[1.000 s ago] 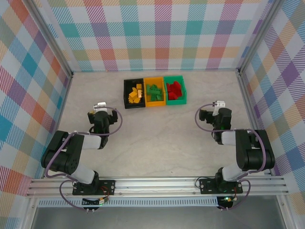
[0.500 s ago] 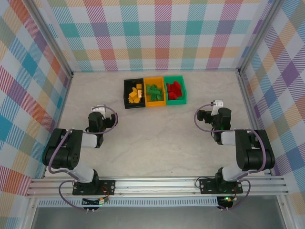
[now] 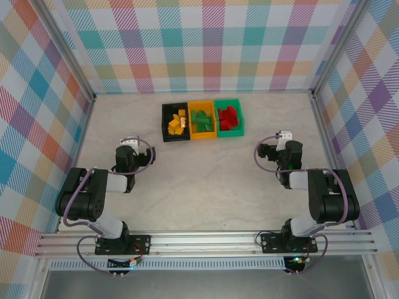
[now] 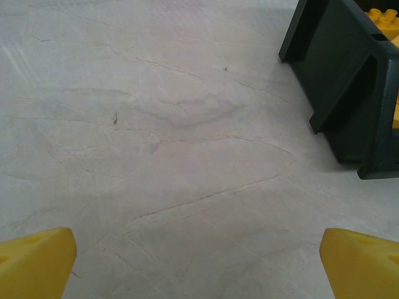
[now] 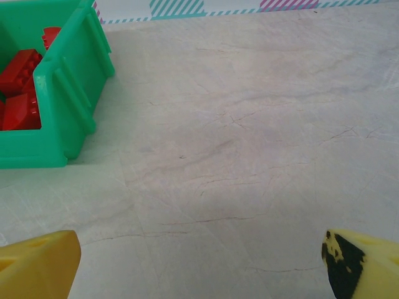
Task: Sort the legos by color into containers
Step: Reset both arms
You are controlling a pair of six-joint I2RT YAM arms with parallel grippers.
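Left: the left gripper (image 4: pixel 198 265), jaws spread wide and holding nothing, hangs low over the table (image 3: pixel 206 180) near the black bin (image 3: pixel 164 123), which contains the yellow legos (image 3: pixel 177 123). Centre: the orange-yellow bin (image 3: pixel 202 137) holds the green legos (image 3: pixel 201 120) and the green bin (image 3: pixel 229 132) the red legos (image 3: pixel 228 117). The bins stand side by side, presumably one per colour. Right: the right gripper (image 5: pixel 199 261) is likewise spread and empty. Every brick in sight is binned, so sorting looks finished.
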